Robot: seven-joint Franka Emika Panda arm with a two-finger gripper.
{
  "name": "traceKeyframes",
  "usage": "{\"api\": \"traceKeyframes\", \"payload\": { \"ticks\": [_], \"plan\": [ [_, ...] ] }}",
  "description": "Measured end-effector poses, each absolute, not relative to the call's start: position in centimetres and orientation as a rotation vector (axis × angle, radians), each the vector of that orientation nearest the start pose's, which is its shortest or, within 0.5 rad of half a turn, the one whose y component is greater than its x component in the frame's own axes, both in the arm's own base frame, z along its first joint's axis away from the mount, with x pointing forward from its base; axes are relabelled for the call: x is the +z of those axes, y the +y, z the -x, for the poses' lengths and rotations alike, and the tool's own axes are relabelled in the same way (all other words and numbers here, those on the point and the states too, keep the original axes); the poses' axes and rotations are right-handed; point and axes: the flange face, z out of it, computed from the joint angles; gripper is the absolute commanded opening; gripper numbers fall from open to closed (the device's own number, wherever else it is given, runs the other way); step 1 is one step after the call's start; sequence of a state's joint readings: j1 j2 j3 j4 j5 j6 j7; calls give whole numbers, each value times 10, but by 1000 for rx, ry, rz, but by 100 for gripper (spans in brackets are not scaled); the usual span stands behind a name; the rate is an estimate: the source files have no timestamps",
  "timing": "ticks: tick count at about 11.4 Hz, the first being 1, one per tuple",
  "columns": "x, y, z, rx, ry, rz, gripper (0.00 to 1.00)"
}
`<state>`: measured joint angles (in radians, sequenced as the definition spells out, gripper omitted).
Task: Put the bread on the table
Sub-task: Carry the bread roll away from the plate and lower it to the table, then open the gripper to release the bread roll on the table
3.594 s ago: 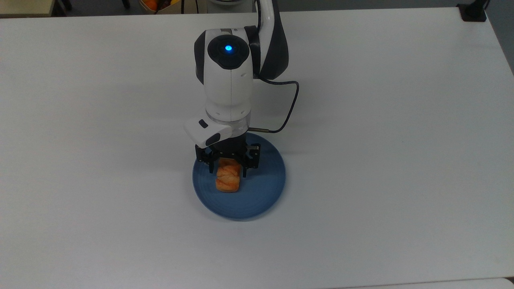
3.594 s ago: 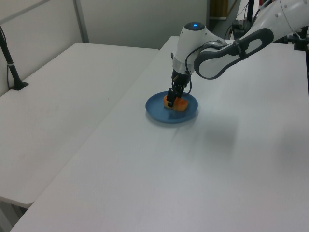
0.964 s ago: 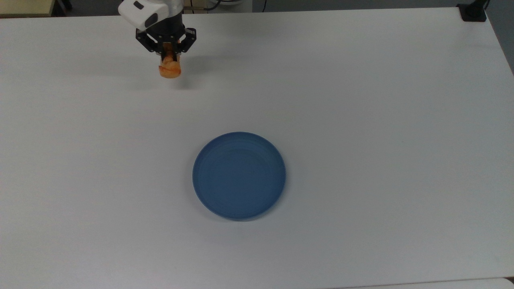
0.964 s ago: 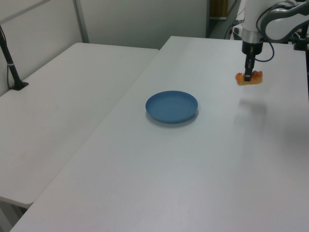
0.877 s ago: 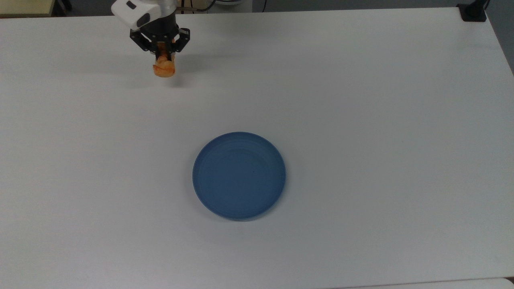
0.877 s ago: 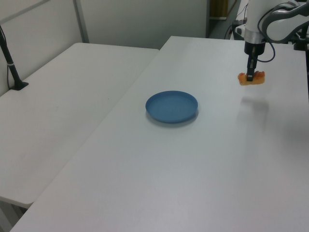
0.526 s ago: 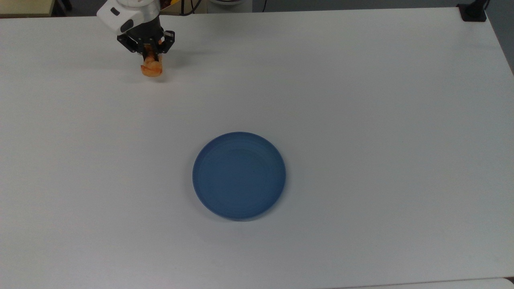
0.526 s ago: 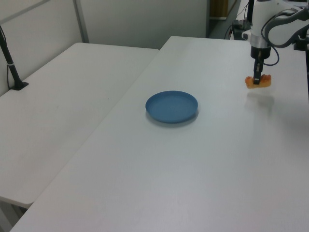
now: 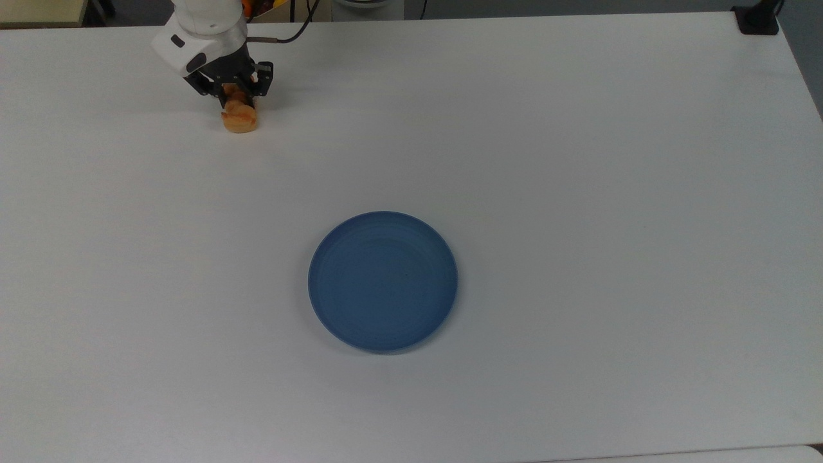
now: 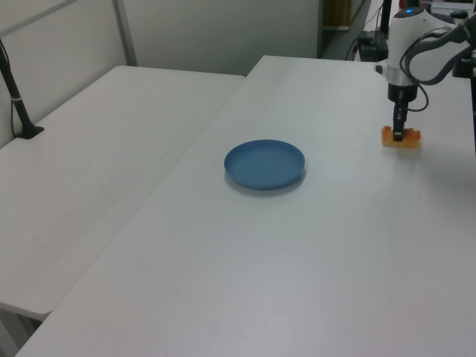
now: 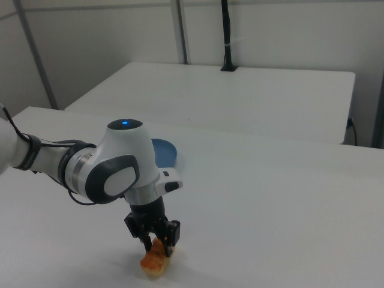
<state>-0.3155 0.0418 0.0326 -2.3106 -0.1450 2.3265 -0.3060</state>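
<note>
The bread (image 9: 239, 119) lies on the desk (image 9: 578, 161), close to the far left corner in the top view. In the left view the bread (image 10: 401, 139) is near the far right edge of the desk (image 10: 297, 245), and in the right view the bread (image 11: 154, 260) is near the bottom edge of the picture, on the white desk (image 11: 270, 204). It seems to touch the surface, because almost no shadow gap shows under it in the left view.

The end effector (image 9: 233, 98) stands directly over the bread and points down. Its two black fingers are on both sides of the loaf and are opening to let go of it. In the left view the end effector (image 10: 399, 132) comes down vertically onto the top of the bread. In the right view the end effector (image 11: 156, 243) is at the far end of the loaf, and the near end sticks out toward the camera.

The blue plate (image 9: 383, 281) is near the middle of the desk, well apart from the bread, and nothing lies in it. In the left view the blue plate (image 10: 265, 163) is to the left of the bread. In the right view the blue plate (image 11: 168, 153) is partly hidden behind the white arm (image 11: 114, 168).
</note>
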Motion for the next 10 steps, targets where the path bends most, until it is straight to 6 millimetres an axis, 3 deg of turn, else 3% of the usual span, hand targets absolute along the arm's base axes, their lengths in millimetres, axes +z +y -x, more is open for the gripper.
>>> {"api": "traceKeyframes", "payload": {
  "ticks": [5, 8, 10],
  "plan": [
    [330, -152, -489, 156, -176, 3216, 100],
    [388, -156, -513, 182, -162, 3226, 100],
    [435, -137, -535, 150, -212, 3238, 100]
  ]
}}
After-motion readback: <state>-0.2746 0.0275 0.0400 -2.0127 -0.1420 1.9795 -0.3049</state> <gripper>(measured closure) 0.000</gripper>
